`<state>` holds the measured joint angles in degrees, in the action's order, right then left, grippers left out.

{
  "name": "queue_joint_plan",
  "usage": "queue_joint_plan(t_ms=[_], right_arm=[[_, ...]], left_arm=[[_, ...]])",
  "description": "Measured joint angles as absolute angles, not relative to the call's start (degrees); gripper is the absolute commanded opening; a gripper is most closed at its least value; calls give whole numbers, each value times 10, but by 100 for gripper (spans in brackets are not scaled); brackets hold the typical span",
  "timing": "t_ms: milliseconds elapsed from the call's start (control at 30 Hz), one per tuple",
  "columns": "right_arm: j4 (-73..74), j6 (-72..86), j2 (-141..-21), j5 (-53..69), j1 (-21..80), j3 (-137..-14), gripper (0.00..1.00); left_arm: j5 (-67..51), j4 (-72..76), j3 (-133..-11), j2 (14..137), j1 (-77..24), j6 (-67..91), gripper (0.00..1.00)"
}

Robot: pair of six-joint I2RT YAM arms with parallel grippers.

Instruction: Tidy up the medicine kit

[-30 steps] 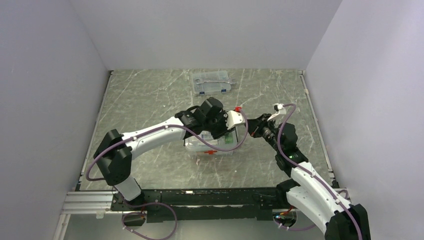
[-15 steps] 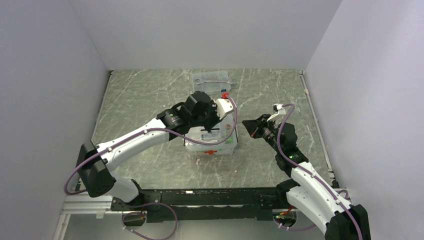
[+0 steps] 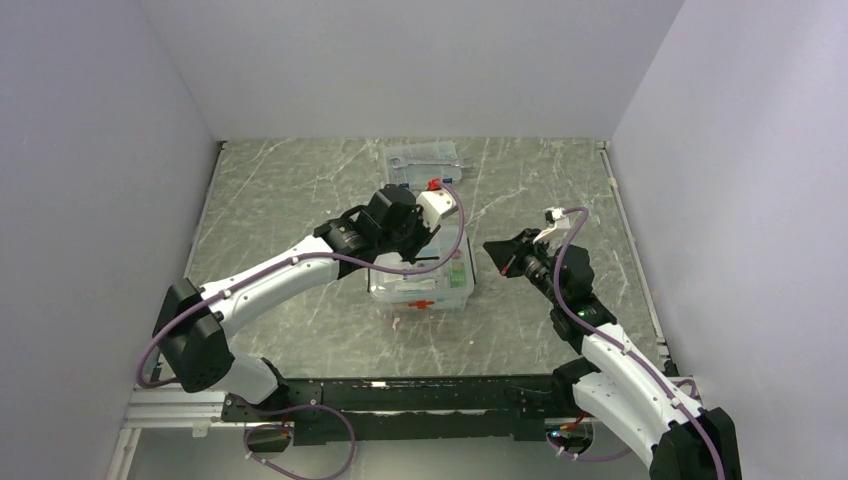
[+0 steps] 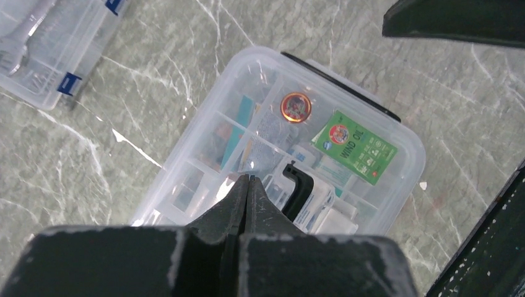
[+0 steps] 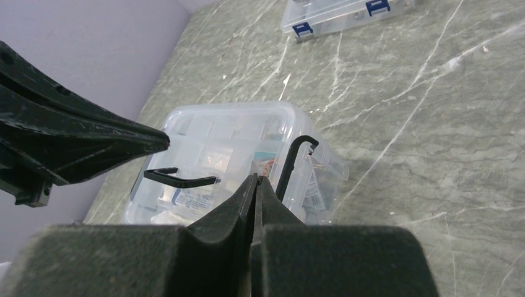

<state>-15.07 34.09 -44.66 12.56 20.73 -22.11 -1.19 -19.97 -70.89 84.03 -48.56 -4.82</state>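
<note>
**Desk:** What does the overhead view give that the wrist cameras do not?

**Photo:** The whole layout. The medicine kit (image 3: 455, 298), a clear plastic box, sits at the middle of the marble-patterned surface (image 3: 300, 200), with a red mark (image 3: 422, 302) on its near side. A flatter clear case (image 3: 422, 163) with blue latches lies well apart from it, toward the far edge. Two arms reach in. The left one hangs over the box, and the right one stops just to the right of it.

**Desk:** And the wrist cameras?

**Photo:** The left wrist view looks straight down into the kit. A divided tray (image 4: 204, 167) holds a green packet (image 4: 355, 145) lettered "WIND OIL" and one round orange-topped tin (image 4: 295, 107). It also holds white packets, too blurred to count. The right wrist view shows the box at a slant, with two black handles. One (image 5: 179, 178) lies flat across the top and one (image 5: 294, 162) stands up at the right end. Neither view settles whether a lid covers the tray.

**Desk:** The claws?

**Photo:** The left claw (image 4: 247, 182) has its fingers pressed together, gripping nothing, above the tray. The right claw (image 5: 255, 182) is likewise closed tight with nothing in it, pointed at the box from the right.

**Desk:** Totals?

**Photo:** Two clear containers, two claws, two black handles, one green packet, one tin.
</note>
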Motion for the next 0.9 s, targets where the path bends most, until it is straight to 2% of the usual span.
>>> queue_joint_plan(t_ms=[900], right_arm=[[-150, 341, -468, 140, 207, -221, 2]], left_arm=[[-49, -187, -581, 777, -486, 25, 0]])
